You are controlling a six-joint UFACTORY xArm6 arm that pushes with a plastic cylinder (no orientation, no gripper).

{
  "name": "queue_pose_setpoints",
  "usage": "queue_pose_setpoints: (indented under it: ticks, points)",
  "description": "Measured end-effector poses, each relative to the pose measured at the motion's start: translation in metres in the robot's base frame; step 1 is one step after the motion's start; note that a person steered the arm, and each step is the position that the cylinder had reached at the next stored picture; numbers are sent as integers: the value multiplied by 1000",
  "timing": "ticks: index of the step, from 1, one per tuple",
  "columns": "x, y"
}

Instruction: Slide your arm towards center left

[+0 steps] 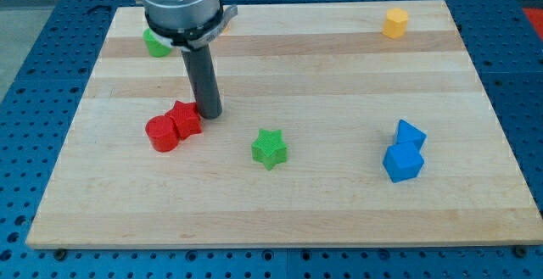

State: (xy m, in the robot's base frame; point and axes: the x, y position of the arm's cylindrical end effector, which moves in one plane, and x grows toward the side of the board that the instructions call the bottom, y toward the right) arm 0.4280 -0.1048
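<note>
The grey metal arm housing (pixel 180 3) is cut off by the view's top edge, so only its lower collar and dark rod show. It covers part of a green plastic block (pixel 155 44) near the wooden board's top left corner, whose shape cannot be told. The blue pegboard table (pixel 34 67) runs out of view on every side.

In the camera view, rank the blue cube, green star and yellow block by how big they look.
1. blue cube
2. green star
3. yellow block, though it sits at the view's top, probably farther off, so its true size is unsure.
</note>
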Motion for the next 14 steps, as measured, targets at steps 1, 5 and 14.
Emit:
queue_pose_setpoints:
  ticks: [1,5,14]
  points:
    - [-20,0]
    - [-40,-21]
    - [-28,-200]
